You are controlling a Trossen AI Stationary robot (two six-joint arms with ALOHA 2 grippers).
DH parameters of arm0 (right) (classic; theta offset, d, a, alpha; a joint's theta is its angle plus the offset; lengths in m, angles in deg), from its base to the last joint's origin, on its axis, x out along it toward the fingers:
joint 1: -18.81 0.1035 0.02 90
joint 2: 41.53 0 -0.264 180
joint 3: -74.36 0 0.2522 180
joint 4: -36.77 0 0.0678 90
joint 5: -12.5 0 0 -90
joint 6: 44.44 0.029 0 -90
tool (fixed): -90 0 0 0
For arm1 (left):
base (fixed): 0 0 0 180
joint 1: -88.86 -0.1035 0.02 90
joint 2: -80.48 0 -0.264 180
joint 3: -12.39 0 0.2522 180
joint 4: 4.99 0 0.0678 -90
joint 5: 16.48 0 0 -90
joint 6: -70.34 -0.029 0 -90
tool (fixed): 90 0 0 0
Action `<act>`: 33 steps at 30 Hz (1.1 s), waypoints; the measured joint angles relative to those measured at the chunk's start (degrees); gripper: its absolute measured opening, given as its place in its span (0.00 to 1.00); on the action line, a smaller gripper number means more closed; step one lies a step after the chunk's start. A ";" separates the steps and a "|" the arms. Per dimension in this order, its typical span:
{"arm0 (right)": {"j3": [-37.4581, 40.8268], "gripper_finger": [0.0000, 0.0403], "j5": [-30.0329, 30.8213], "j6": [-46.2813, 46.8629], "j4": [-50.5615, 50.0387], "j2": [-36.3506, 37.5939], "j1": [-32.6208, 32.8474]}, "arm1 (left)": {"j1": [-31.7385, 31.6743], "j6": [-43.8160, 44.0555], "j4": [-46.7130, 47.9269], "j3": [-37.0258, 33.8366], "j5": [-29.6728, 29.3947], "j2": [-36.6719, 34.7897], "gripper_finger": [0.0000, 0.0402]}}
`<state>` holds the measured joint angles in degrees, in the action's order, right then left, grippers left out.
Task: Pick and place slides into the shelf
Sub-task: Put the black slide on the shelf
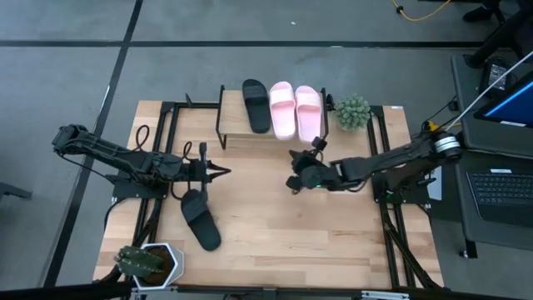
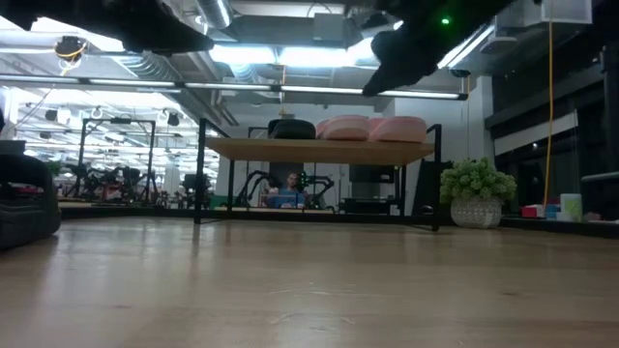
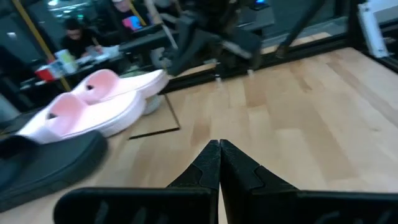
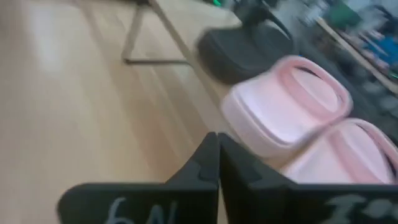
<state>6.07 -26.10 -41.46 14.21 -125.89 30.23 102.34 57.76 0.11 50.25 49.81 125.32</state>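
Observation:
The shelf (image 1: pixel 237 133) stands at the table's far middle, its light board on thin black legs. One black slide (image 1: pixel 256 106) and two pale pink slides (image 1: pixel 295 110) lie side by side on that board, also seen in the low view as the pink slides (image 2: pixel 372 128). The second black slide (image 1: pixel 201 220) lies sole-down on the table near the left front. My left gripper (image 1: pixel 225 172) hovers shut just beyond that slide, left of the table's middle. My right gripper (image 1: pixel 291 182) hovers shut near the table's middle, in front of the shelf. Both wrist views show shut fingers: left gripper (image 3: pixel 219 149), right gripper (image 4: pixel 217 140).
A round green plant (image 1: pixel 351 112) sits at the shelf's right end. A potted plant (image 1: pixel 150 261) stands at the near left corner. Black frame rails run along both table sides. Bare wood lies between the grippers and toward the near right.

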 joint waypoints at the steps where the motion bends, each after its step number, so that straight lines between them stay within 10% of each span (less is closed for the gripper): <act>1: 2.72 0.01 -1.05 -2.50 4.67 1.58 0.00 | 0.00 0.00 -0.07 0.00 -0.74 0.00 0.00; 11: 20.38 0.01 -12.55 -13.47 33.13 11.00 -1.15 | 0.12 8.77 11.37 8.09 -2.42 0.41 0.00; 24: 23.04 0.01 -12.53 -12.30 35.58 11.34 -1.29 | 7.26 23.18 31.60 23.45 -26.45 12.23 0.00; 33: 23.04 0.01 -12.56 -15.47 32.23 11.30 -1.46 | 8.46 39.97 49.19 36.04 -27.77 23.46 0.00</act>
<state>29.12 -38.65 -56.93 46.44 -114.59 28.77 110.79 97.73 49.30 86.29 22.04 148.78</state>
